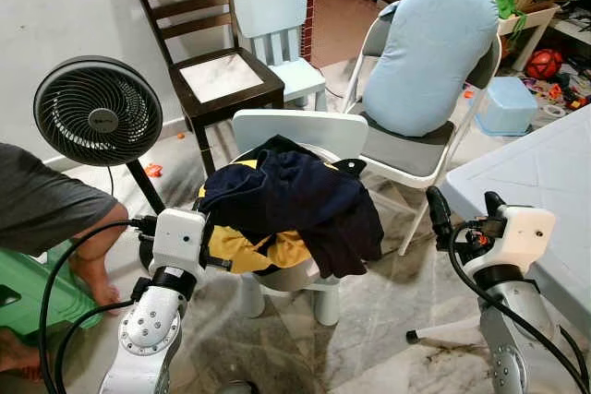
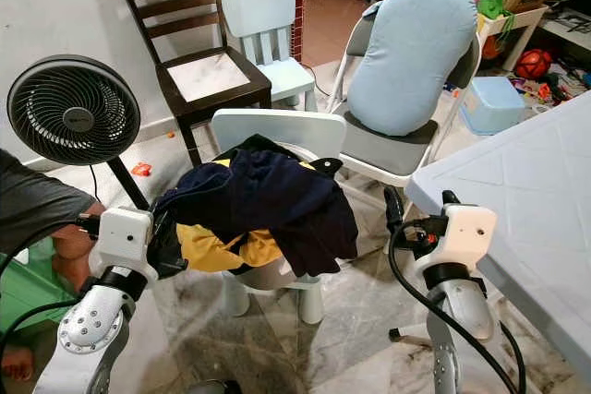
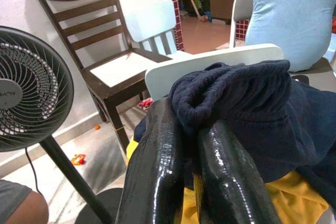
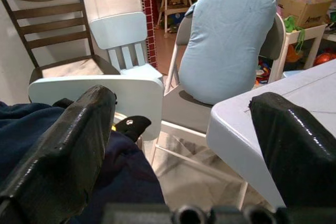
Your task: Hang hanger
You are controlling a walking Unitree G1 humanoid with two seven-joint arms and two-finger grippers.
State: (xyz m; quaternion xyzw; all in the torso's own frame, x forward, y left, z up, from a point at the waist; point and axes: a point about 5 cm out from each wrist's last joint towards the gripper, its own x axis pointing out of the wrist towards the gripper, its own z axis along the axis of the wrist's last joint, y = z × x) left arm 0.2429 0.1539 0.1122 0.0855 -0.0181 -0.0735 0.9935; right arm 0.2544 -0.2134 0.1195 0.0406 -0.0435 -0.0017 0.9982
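Observation:
A heap of clothes, a navy garment (image 1: 291,196) over a yellow one (image 1: 249,251), lies on a small white chair (image 1: 300,128). A black hanger tip (image 1: 349,166) pokes out of the navy cloth near the chair's back; the rest of the hanger is hidden. My left gripper (image 3: 191,121) is at the heap's left edge, shut on a fold of the navy garment. In the left eye view the cloth covers its fingers (image 1: 217,260). My right gripper (image 1: 464,209) hovers to the right of the heap, open and holding nothing, with the hanger tip (image 4: 132,125) beyond its left finger.
A white table (image 1: 545,182) stands close at the right. Behind the heap are a folding chair with a blue cushion (image 1: 434,53), a pale blue child's chair (image 1: 282,34) and a dark wooden chair (image 1: 208,62). A black fan (image 1: 97,110) and a seated person (image 1: 46,205) are at the left.

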